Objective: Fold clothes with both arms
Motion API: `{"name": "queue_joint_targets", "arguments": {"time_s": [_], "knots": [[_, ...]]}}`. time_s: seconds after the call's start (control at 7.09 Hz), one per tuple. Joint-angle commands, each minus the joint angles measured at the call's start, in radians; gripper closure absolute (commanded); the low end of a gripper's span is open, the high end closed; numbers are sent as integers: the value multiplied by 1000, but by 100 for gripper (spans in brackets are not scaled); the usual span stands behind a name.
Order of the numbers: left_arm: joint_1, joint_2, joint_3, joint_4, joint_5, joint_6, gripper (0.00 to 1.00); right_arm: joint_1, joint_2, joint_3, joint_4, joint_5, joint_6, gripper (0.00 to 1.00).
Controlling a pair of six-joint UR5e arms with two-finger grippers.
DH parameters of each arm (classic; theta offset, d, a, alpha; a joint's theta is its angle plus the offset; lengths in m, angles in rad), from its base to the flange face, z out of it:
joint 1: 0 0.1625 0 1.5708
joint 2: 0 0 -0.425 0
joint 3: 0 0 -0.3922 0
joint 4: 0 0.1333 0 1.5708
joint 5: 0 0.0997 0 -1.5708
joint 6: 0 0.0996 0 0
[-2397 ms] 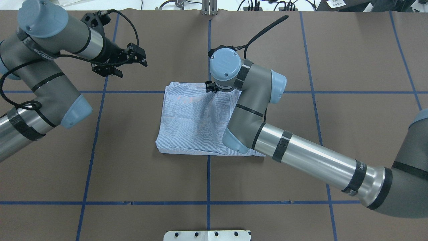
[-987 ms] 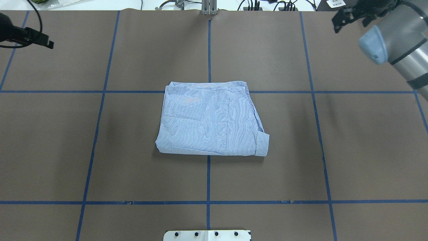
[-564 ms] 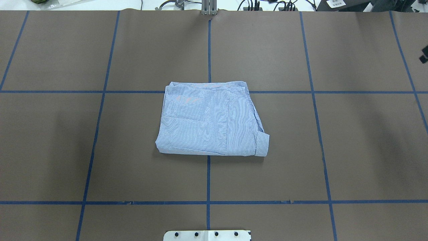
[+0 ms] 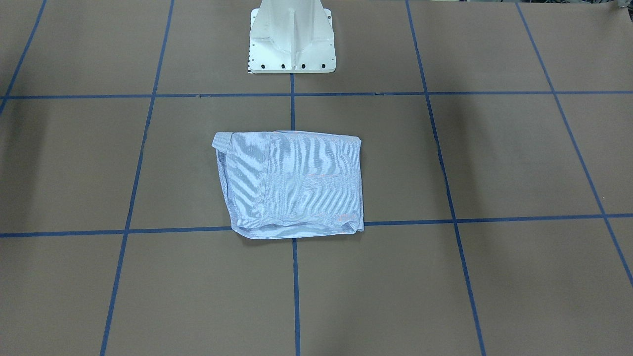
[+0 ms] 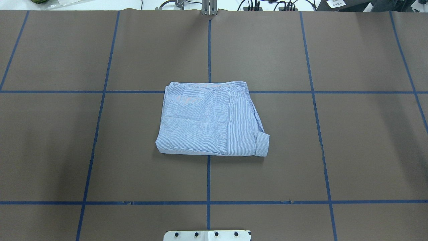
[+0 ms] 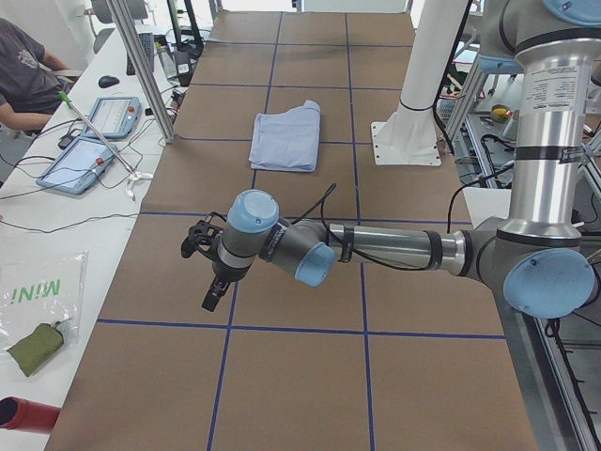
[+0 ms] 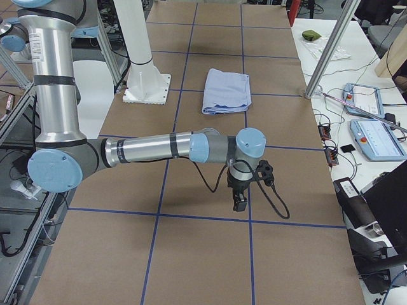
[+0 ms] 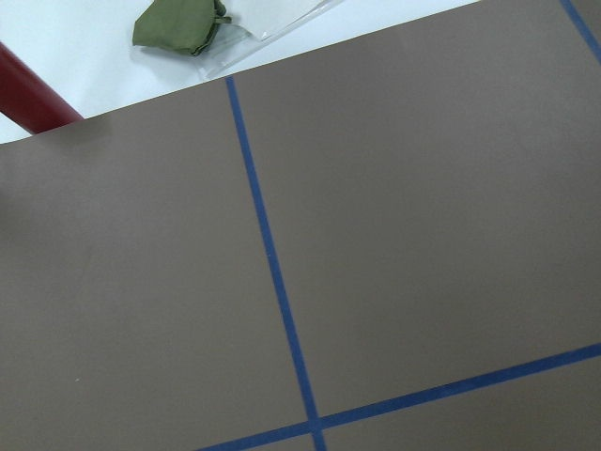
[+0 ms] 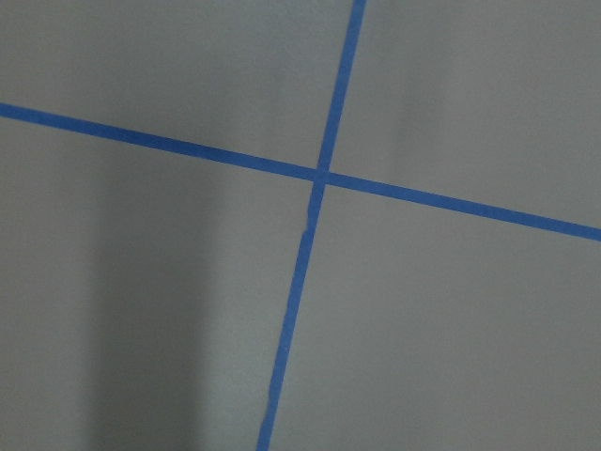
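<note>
The light blue striped shirt (image 5: 210,120) lies folded into a compact rectangle at the table's middle, with a cuff showing at its near right corner. It also shows in the front view (image 4: 292,183) and both side views (image 6: 286,136) (image 7: 227,91). No arm touches it. My left gripper (image 6: 208,299) hangs over bare table far towards the left end. My right gripper (image 7: 240,202) hangs over bare table far towards the right end. Both show only in the side views, so I cannot tell whether they are open or shut.
The white pedestal base (image 4: 292,44) stands in front of the shirt. Blue tape lines (image 5: 208,47) grid the brown table. A green pouch (image 8: 178,23) and a red cylinder (image 8: 28,94) lie off the far side, towards the left. Tablets (image 6: 94,141), cables, metal posts and a seated person (image 6: 28,75) line the far side.
Both arms have pulled away from the shirt and out of the overhead view, left arm leftwards, right arm rightwards. The right gripper left the shirt's far edge. The shirt lies still.
</note>
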Motion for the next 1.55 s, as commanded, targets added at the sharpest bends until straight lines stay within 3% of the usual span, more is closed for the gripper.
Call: {"name": "queue_joint_targets", "arguments": {"time_s": [0.0,0.14,0.56,0.71,0.85,0.99,1.13,1.41], "knots": [[0,28,18,7,8,7,0,27,-17,-37,22,2,9,0],[1,24,11,69,9,5,0,25,-14,-40,22,2,29,0],[46,-28,-66,460,8,13,0,25,-14,-41,22,14,92,0],[43,-18,-68,497,-3,56,0,25,-19,-46,22,46,92,0],[40,-6,-48,511,-14,218,0,25,-25,-47,22,59,92,0],[35,-1,-42,523,-79,267,0,25,-25,-51,22,60,92,0],[32,8,-39,521,-130,271,0,25,-25,-52,22,60,94,0],[-3,10,-45,521,-138,271,0,27,-23,-55,22,60,120,0]]}}
